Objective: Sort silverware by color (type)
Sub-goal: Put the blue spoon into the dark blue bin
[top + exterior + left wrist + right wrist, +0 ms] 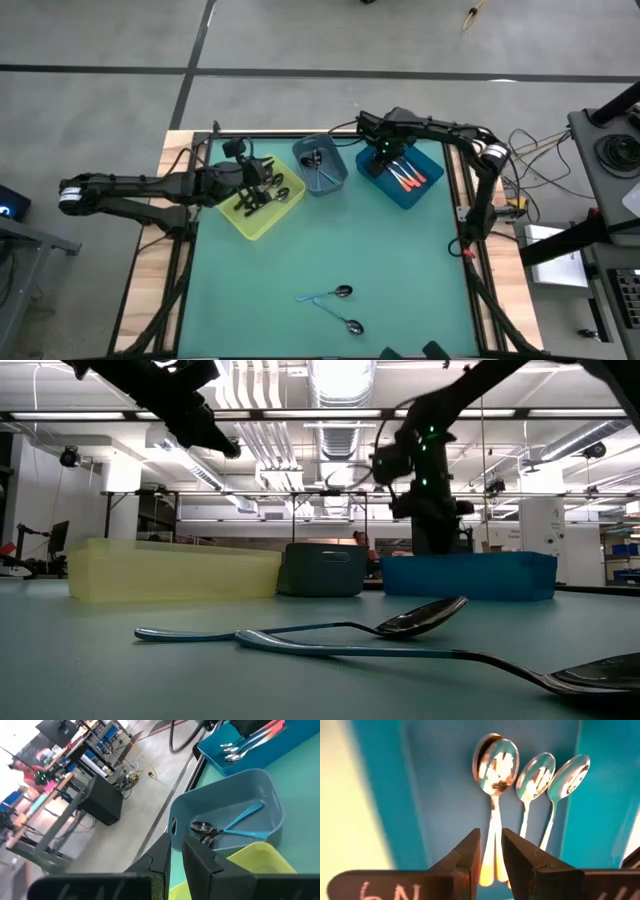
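Right gripper (491,851) part open over orange-handled spoons (495,770), left gripper (175,855) narrowly parted, empty

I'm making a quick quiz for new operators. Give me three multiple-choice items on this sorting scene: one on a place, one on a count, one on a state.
1. Where is the right gripper?
A. Over the blue bin
B. Over the yellow bin
C. Over the loose spoons

2. How many light blue spoons lie loose on the green table?
A. None
B. Two
C. Five

3. How do the orange-red spoons lie in the blue bin?
A. Standing upright
B. Flat, bowls side by side
C. Half over the rim

Answers: 1 A, the high view shows the arm ending above that bin. 2 B, two show near the table's front edge. 3 B, the right wrist view shows them lying flat together.
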